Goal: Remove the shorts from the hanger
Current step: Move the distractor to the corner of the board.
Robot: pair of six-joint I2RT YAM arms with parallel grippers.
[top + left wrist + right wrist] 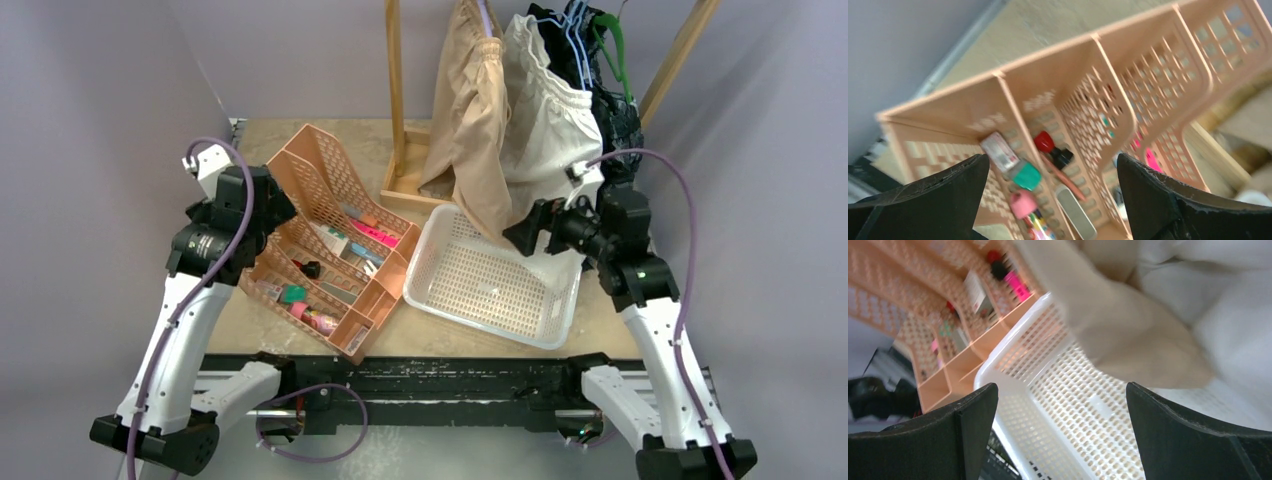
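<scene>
Shorts: none removed; all are seen hung on far hangers. Right gripper: spread, empty, near tan pair. Left gripper: spread, empty.

The tan shorts and white shorts are soft, matt, creased cloth. The basket is smooth white perforated plastic, and the organizer is peach latticed plastic with a slight sheen. The rack post is bare pale wood, the tabletop matt and speckled.
</scene>
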